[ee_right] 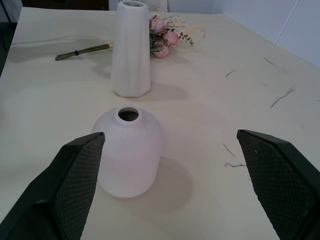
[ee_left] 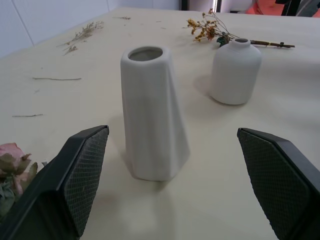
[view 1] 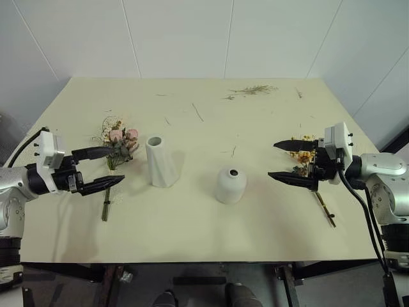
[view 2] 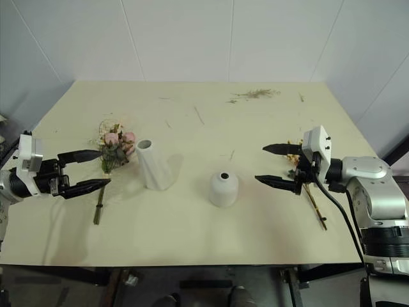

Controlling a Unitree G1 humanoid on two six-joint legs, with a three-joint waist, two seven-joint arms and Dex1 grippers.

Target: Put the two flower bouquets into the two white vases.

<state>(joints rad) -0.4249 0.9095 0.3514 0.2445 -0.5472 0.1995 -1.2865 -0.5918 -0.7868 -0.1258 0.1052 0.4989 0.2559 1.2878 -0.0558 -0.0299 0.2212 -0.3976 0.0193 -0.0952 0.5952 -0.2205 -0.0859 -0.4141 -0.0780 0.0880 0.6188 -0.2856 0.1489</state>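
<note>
A: Hovering wide open, left gripper (view 1: 102, 169), just above pink rose bouquet (view 1: 119, 144) lying beside tall faceted white vase (view 1: 161, 161).

B: Gaping too, right gripper (view 1: 295, 162), over thin yellow-orange spray (view 1: 305, 155); stem trailing behind, squat domed white vase (view 1: 231, 185) ahead.

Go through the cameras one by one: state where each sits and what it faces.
Head views: on the head, looking down over the table; both arms show.
Left wrist view: on the left arm, facing the tall vase; its open jaws frame it.
Right wrist view: on the right arm, facing the short vase; jaws open.
Shared: both wrist views show both vases.
</note>
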